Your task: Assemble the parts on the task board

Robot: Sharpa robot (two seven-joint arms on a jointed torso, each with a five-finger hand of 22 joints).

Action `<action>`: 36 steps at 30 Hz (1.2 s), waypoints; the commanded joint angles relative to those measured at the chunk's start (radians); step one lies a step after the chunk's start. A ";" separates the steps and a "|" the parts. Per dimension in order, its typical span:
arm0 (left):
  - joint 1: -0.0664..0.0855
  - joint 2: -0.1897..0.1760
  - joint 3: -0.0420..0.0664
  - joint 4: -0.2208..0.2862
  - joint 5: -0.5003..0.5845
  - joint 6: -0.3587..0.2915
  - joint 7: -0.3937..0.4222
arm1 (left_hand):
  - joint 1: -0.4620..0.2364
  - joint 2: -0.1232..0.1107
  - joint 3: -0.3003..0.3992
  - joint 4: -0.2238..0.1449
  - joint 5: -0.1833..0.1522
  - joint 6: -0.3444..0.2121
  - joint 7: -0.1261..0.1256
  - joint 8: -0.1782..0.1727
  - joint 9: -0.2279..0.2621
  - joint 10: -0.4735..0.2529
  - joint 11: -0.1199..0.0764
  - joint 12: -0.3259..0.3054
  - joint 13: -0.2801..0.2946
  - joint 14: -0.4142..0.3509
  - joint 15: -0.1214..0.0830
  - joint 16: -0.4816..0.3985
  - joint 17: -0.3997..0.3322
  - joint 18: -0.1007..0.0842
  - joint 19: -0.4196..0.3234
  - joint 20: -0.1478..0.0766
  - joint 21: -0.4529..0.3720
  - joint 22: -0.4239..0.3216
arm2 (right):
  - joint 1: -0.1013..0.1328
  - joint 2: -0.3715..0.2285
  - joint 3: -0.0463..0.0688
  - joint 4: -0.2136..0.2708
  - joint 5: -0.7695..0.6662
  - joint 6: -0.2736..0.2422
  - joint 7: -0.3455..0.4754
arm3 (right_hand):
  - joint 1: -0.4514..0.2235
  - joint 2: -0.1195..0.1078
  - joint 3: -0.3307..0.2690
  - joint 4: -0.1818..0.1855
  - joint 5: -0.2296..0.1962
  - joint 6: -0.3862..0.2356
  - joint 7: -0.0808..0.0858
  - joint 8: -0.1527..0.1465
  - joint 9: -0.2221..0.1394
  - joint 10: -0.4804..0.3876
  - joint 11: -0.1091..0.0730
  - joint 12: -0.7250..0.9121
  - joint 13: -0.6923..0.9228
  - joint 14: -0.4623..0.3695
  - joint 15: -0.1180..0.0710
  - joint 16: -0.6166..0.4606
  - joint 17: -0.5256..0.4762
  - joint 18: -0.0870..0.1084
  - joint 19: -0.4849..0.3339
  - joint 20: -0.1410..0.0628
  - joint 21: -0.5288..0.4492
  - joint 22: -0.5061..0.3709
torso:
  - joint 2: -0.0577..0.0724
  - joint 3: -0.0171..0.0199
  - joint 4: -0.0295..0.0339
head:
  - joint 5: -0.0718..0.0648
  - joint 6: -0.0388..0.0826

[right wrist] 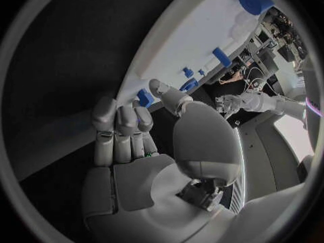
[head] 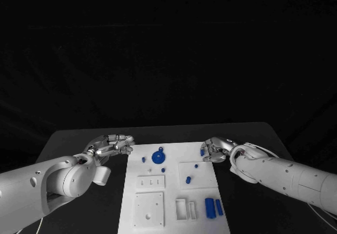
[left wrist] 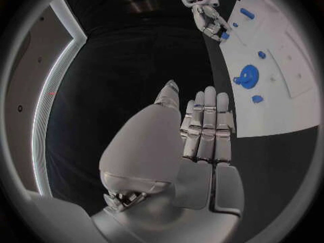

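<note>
The left hand [head: 112,145], jointed silver metal, hovers over the matte black tabletop [head: 77,139] just beside the board's far left corner, fingers straight and together, holding nothing. To its right lies the flat white board [head: 176,195], carrying a round blue gear [head: 159,157], small blue pegs and two blue cylinders [head: 213,207]. The right hand [head: 215,149] at the board's far right edge is closing on a small blue peg [right wrist: 144,98], not yet holding it.
</note>
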 commanded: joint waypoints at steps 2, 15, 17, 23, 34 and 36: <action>0.001 0.000 0.001 0.003 -0.006 0.018 0.007 | 0.011 0.000 -0.005 -0.002 -0.005 0.007 0.000 -0.004 0.002 0.010 0.000 -0.004 0.001 -0.007 0.000 0.007 -0.001 0.017 -0.009 -0.001 0.005 0.015 | -0.002 0.007 -0.002 -0.004 -0.011 -0.006 -0.006 | -0.003 0.011 0.010 0.004 -0.013 0.002 -0.004 0.001 -0.002 0.003 -0.002 0.002 0.001 -0.003 -0.006 -0.007 0.002 0.123 0.002 0.007 0.001 0.016 | -0.001 0.0003 -0.0004 | 0.004 -0.001; 0.001 -0.001 0.001 0.003 -0.007 0.019 0.006 | 0.010 0.000 -0.005 -0.001 -0.005 0.007 0.000 -0.004 0.002 0.010 0.000 -0.005 0.002 -0.007 0.000 0.007 -0.001 0.017 -0.009 0.000 0.005 0.015 | -0.005 0.016 -0.002 -0.010 0.000 -0.035 -0.006 | -0.017 0.021 0.023 0.026 -0.019 0.012 -0.003 0.006 -0.002 0.007 -0.001 0.005 0.003 -0.001 -0.005 -0.007 0.006 0.123 0.004 0.006 0.003 0.015 | 0.000 0.0010 -0.0021 | 0.006 -0.004; 0.001 0.000 0.001 0.002 -0.007 0.019 0.005 | 0.010 0.000 -0.005 -0.001 -0.005 0.007 0.000 -0.005 0.002 0.010 0.000 -0.005 0.002 -0.007 0.000 0.007 -0.001 0.017 -0.009 0.000 0.005 0.015 | -0.005 0.017 -0.002 -0.011 0.000 -0.041 -0.006 | -0.013 0.024 0.037 0.032 -0.038 0.020 -0.002 0.010 -0.001 0.003 -0.001 0.003 0.001 -0.001 -0.005 -0.009 0.007 0.123 0.003 0.005 0.002 0.015 | 0.000 0.0008 -0.0023 | 0.007 -0.005; 0.001 0.002 0.001 -0.001 -0.007 0.020 0.005 | 0.010 0.000 -0.006 -0.001 -0.006 0.007 0.000 -0.005 0.002 0.010 0.000 -0.005 0.002 -0.007 0.000 0.007 -0.001 0.017 -0.009 0.000 0.005 0.015 | -0.005 0.017 -0.002 -0.013 0.000 -0.048 -0.008 | -0.007 0.039 0.063 0.034 -0.059 0.074 0.001 0.036 0.007 0.004 0.003 0.005 0.001 -0.001 -0.002 -0.010 0.011 0.123 0.001 0.004 0.004 0.017 | 0.000 0.0005 -0.0009 | 0.007 -0.006; 0.001 0.000 0.001 0.001 -0.007 0.021 0.004 | 0.009 0.001 -0.006 -0.001 -0.006 0.008 0.000 -0.005 0.002 0.010 0.000 -0.006 0.002 -0.007 0.000 0.007 -0.002 0.017 -0.009 0.000 0.006 0.015 | -0.005 0.020 -0.002 -0.013 0.000 -0.047 -0.007 | -0.010 0.051 0.071 0.023 -0.063 0.115 0.002 0.050 0.010 0.006 0.004 0.008 0.002 0.000 0.000 -0.010 0.014 0.123 0.001 0.004 0.007 0.018 | -0.001 0.0011 -0.0017 | 0.007 -0.007; 0.001 0.000 0.001 0.001 -0.007 0.021 0.003 | 0.009 0.001 -0.006 -0.001 -0.006 0.008 0.000 -0.005 0.002 0.010 0.000 -0.006 0.002 -0.007 0.000 0.007 -0.002 0.017 -0.009 0.000 0.006 0.015 | -0.005 0.020 -0.002 -0.012 0.000 -0.048 -0.008 | -0.011 0.053 0.071 0.022 -0.063 0.119 0.001 0.051 0.011 0.006 0.003 0.008 0.002 0.000 -0.001 -0.010 0.015 0.123 0.001 0.004 0.008 0.018 | -0.001 0.0011 -0.0017 | 0.007 -0.007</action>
